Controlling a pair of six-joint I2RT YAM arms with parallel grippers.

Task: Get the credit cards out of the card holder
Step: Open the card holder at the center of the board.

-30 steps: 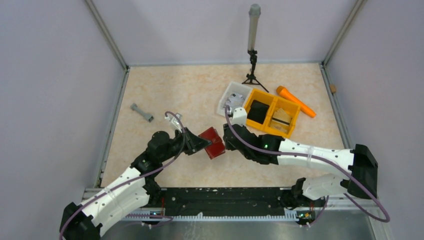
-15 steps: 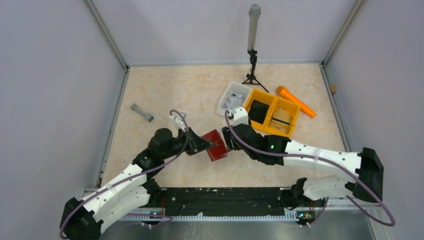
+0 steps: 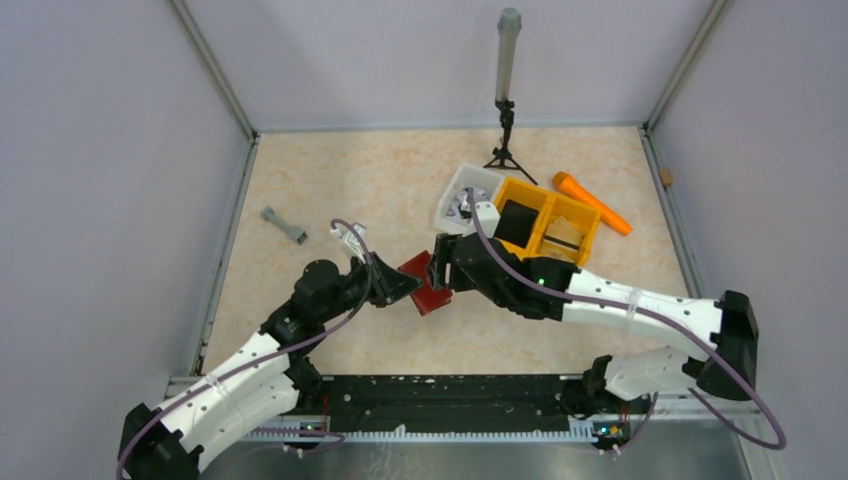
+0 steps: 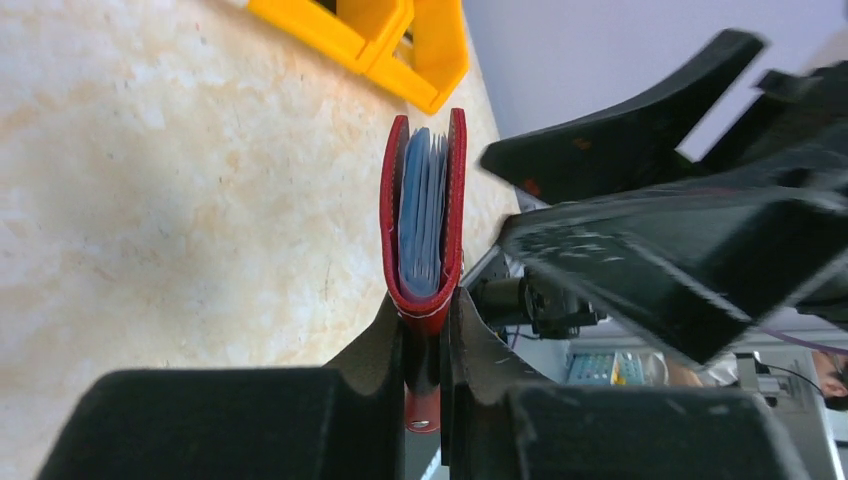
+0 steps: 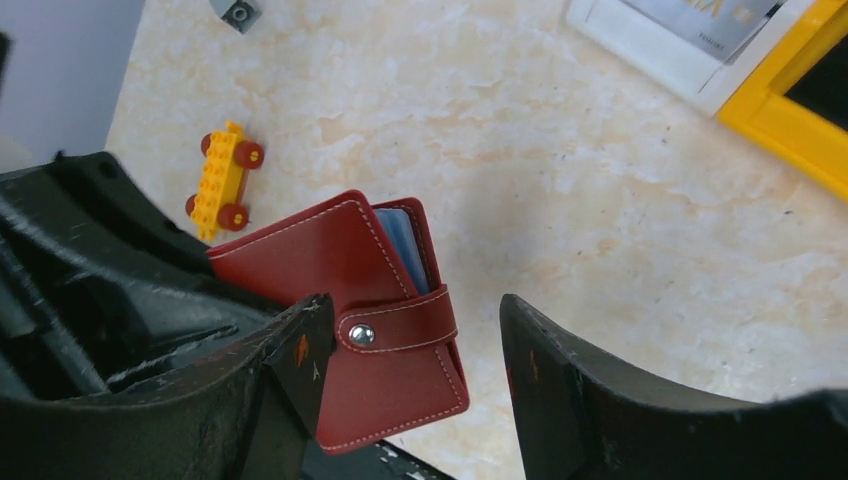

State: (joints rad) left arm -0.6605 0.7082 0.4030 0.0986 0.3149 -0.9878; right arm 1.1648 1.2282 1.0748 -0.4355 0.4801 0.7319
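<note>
Left wrist view shows you the left gripper (image 4: 425, 345) clamped on the folded spine of the card holder (image 4: 455, 200), holding it on edge between the 2 arms. The credit cards (image 4: 420, 215) are all stacked inside, so 0 cards are out and the whole extraction is left. Right wrist view adds what that one hides: the snap tab (image 5: 400, 328) is fastened across the cover. The right gripper (image 5: 410, 320) stands open, with 1 finger on each side of that tab.
</note>
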